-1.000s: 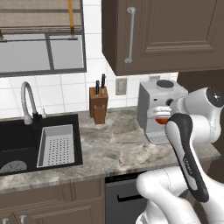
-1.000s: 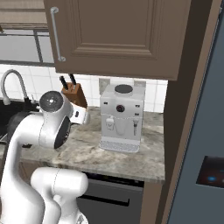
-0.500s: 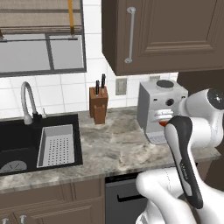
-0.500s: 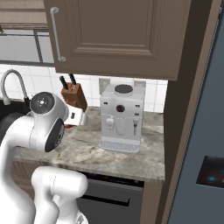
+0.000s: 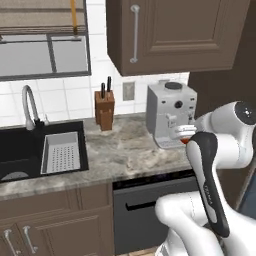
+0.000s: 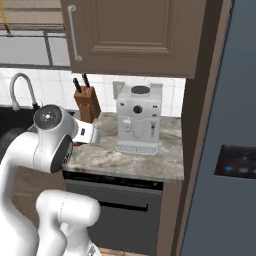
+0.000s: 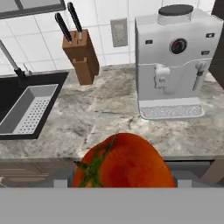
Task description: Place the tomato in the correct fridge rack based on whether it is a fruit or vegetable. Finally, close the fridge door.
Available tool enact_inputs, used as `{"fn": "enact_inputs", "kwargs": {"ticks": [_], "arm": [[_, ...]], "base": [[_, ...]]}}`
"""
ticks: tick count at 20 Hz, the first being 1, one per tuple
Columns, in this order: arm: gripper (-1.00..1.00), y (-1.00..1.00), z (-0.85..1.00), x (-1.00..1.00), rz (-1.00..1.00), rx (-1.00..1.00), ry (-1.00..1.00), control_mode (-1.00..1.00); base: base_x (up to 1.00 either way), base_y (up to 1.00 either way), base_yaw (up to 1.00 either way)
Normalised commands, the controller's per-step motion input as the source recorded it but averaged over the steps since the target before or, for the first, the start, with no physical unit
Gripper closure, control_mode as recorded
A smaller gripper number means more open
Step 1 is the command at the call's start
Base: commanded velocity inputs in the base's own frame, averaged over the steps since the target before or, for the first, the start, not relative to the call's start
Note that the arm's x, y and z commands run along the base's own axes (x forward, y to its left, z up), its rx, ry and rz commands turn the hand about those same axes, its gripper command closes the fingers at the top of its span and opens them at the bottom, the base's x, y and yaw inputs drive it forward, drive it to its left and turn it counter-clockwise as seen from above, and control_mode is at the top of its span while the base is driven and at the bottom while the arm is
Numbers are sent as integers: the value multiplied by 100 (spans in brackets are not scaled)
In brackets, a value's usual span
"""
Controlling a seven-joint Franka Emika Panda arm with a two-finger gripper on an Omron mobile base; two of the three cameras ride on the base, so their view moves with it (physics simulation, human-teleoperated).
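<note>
Tomato (image 7: 124, 162) gripped in claw (image 7: 124, 183), held up off the desk (image 7: 109, 113) in front of the coffee machine (image 7: 174, 61), likely for carrying to the fridge; knife block (image 7: 81, 57) left of machine.

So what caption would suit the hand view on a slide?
Tomato close up front, coffee machine and knife block on the counter beyond.

**Kitchen surface, sink side to coffee corner**

A white boxy coffee machine (image 7: 173, 61) stands on the mottled grey stone surface (image 7: 109, 113) against the white tiled wall. A brown wooden knife block (image 7: 82, 59) with two black handles stands apart to its left. Beyond lies a black sink (image 5: 20, 150) holding a perforated grey tray (image 5: 61, 151).
</note>
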Motion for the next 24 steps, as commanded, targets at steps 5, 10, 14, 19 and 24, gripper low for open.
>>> {"fn": "enact_inputs", "kwargs": {"ticks": [5,10,14,19,24], "arm": [[100,0,0,0,0,0,0,100],[100,0,0,0,0,0,0,100],[100,0,0,0,0,0,0,100],[100,0,0,0,0,0,0,100],[100,0,0,0,0,0,0,100]], "base": [[-100,-3,-23],[-70,-33,-39],[-28,-55,-44],[-2,-78,-33],[6,-82,-21]]}}
